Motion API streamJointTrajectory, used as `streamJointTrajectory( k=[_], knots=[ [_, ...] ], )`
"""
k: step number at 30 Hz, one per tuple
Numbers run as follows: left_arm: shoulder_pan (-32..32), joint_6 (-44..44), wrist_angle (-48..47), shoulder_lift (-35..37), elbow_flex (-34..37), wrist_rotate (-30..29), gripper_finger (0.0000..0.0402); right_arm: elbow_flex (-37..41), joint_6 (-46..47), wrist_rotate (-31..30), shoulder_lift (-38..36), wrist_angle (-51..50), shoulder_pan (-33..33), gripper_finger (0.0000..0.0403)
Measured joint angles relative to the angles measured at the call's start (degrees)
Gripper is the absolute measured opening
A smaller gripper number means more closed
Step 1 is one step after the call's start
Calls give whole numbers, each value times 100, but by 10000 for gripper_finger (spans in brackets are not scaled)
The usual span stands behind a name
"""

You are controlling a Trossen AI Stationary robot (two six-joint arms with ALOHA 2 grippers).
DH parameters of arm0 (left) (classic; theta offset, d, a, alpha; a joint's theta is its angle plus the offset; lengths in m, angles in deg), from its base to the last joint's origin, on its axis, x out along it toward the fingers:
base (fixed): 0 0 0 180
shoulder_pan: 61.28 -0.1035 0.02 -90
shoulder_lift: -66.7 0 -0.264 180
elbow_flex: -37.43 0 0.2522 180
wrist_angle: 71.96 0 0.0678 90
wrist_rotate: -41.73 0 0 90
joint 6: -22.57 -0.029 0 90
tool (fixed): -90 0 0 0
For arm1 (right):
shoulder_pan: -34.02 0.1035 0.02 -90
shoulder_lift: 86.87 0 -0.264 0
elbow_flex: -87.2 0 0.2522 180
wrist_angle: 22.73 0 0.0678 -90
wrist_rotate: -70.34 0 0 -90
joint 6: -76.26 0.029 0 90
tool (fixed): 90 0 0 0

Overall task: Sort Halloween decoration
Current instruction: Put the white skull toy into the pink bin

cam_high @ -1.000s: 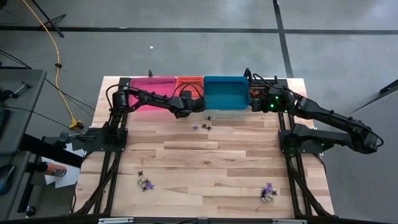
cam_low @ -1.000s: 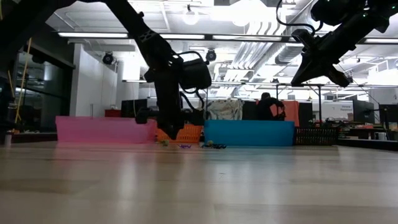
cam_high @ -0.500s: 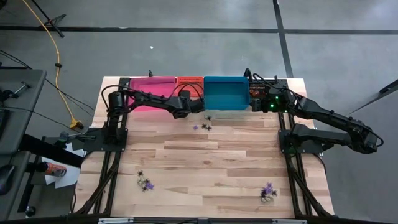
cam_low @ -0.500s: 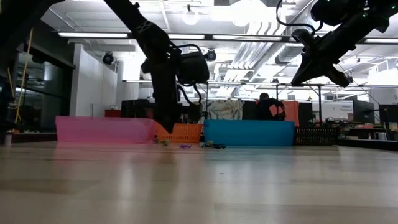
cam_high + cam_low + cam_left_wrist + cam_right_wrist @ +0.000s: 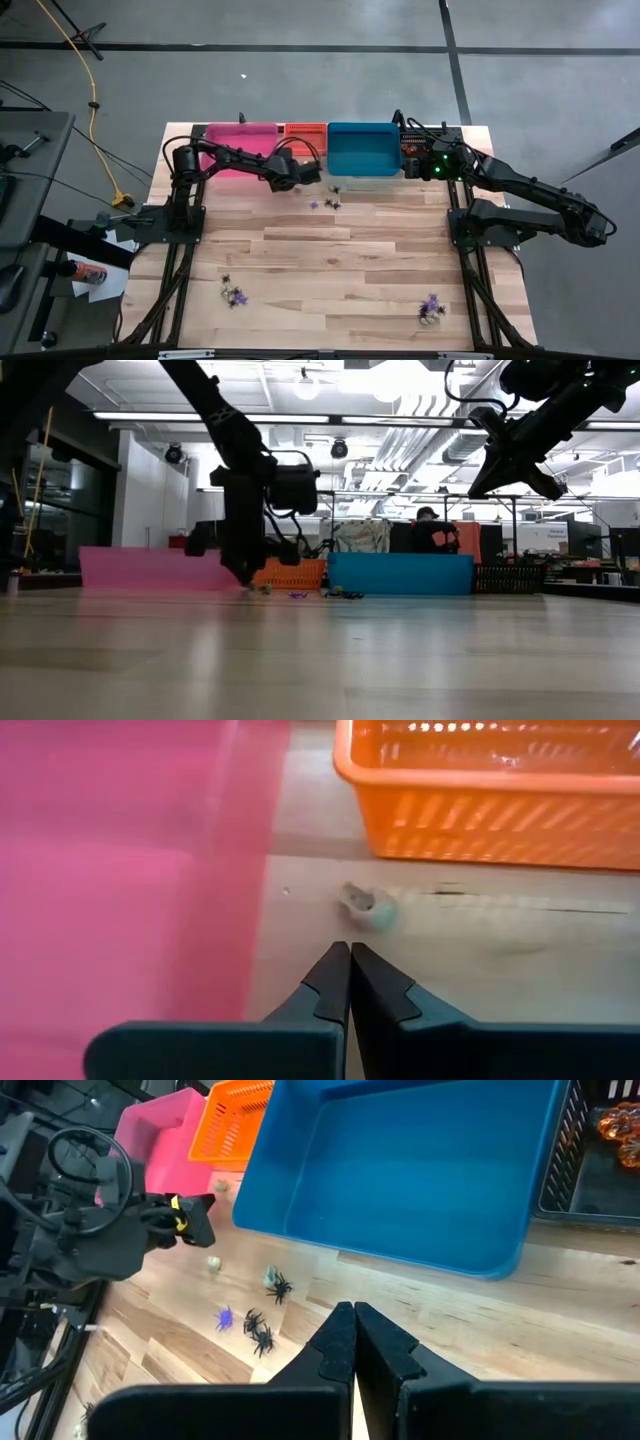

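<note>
Halloween decoration trinkets lie in three small groups: purple and black ones (image 5: 330, 200) in front of the bins, some (image 5: 233, 294) near the front left, more (image 5: 431, 308) at the front right. A pale trinket (image 5: 365, 902) lies on the wood between the pink bin (image 5: 120, 850) and the orange bin (image 5: 490, 790). My left gripper (image 5: 350, 948) is shut and empty, its tips just short of that pale piece, low over the table (image 5: 243, 578). My right gripper (image 5: 352, 1308) is shut and empty, held high (image 5: 478, 492) near the blue bin (image 5: 420, 1170), to the right of the spiders (image 5: 258, 1332).
Along the far edge stand the pink bin (image 5: 243, 140), orange bin (image 5: 305, 132), blue bin (image 5: 362, 148) and a black bin (image 5: 610, 1130) holding orange pieces. Bare wood (image 5: 340, 260) stretches across the middle of the table. A person shows in the room beyond (image 5: 432, 532).
My left gripper has slid left along the front of the bins, from before the orange bin to the gap beside the pink one. The right arm has not moved.
</note>
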Motion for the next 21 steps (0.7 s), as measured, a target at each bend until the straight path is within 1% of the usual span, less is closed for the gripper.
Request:
streamJointTrajectory(
  k=[5,9,13,17,19,21],
  knots=[
    [-54,-42,223,0,46,-14,0,0,43,0,0,1,0,0],
    [-52,-370,455,0,47,-26,0,0,45,0,1,1,1,0],
    [23,-413,408,0,46,295,0,0,45,0,1,1,0,0],
    [247,-570,374,8,46,482,0,0,45,0,1,1,-1,0],
    [391,-689,339,72,44,710,0,0,43,-1,1,1,0,0],
    [559,-769,173,258,44,1065,0,0,43,-5,1,1,0,0]
  ],
)
